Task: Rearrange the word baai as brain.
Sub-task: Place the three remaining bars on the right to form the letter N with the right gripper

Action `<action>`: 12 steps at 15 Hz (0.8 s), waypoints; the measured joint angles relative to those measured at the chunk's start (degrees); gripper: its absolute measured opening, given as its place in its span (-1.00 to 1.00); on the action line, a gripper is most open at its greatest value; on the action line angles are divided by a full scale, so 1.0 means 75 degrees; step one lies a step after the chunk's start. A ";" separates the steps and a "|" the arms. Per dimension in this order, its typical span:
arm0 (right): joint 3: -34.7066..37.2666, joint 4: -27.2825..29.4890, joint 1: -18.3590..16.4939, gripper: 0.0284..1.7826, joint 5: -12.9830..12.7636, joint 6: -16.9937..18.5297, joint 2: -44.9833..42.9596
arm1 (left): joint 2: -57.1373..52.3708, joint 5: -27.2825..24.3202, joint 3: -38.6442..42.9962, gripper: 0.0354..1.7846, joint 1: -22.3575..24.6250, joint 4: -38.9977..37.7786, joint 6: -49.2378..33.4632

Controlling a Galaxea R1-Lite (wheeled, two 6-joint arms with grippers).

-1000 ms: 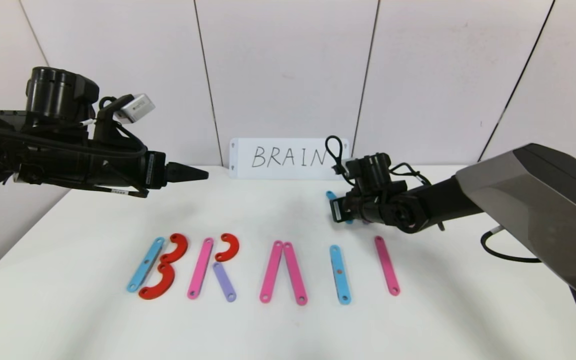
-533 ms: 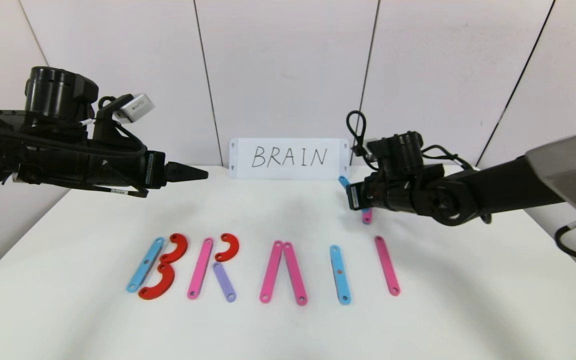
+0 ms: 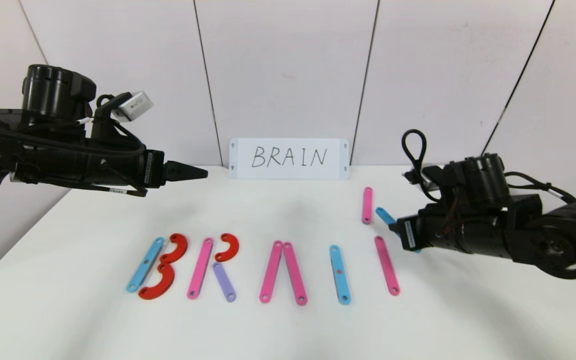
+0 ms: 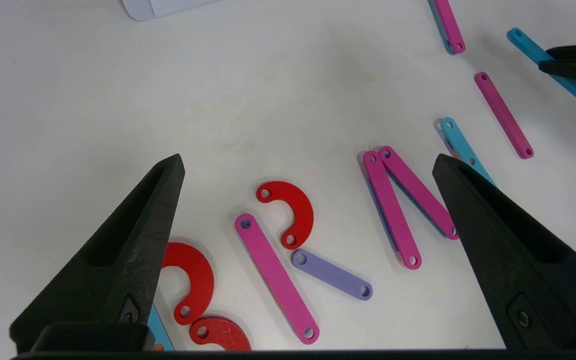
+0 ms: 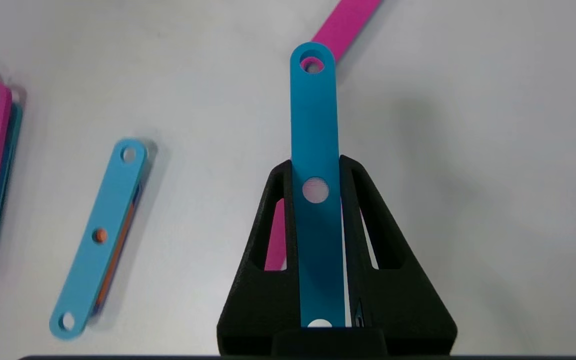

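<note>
right pincer [image 5: 315, 200] clamps the flat blue plastic strip [image 5: 314, 150] lengthwise, just right of the lone pink upright bar [image 3: 387, 265] on the bench; left pincer [image 4: 308, 250] hangs agape, farther off.

Both arms are matte black, built of chunky round joints. The left arm [image 3: 68, 160] has a small silver box on top, thin black cables and a white label strip. The right arm [image 3: 493, 232] has a looped black cable standing up. Each ends in black, pointed, wedge-shaped fingers [image 4: 118, 270] with hollowed sides
</note>
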 joint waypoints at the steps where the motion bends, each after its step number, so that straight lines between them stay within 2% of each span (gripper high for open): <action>1: 0.0437 -0.0215 -0.0062 -0.71 0.0094 0.0000 -0.0166 | -0.0003 0.0000 0.0000 0.95 0.0000 0.0000 -0.0003; 4: 0.1419 -0.0993 -0.0236 -0.71 0.0164 -0.0011 -0.0354 | -0.0018 0.0000 0.0010 0.95 0.0000 0.0000 -0.0003; 7: 0.1780 -0.1170 -0.0390 -0.71 0.0176 -0.0029 -0.0366 | -0.0023 0.0000 0.0018 0.95 -0.0026 0.0000 -0.0003; 9: 0.1871 -0.1180 -0.0478 -0.71 0.0380 -0.0085 -0.0320 | -0.0026 -0.0003 0.0024 0.95 -0.0046 0.0000 0.0003; 12: 0.1903 -0.1185 -0.0686 -0.71 0.0735 -0.0405 -0.0189 | -0.0026 0.0003 0.0024 0.95 -0.0046 0.0000 0.0000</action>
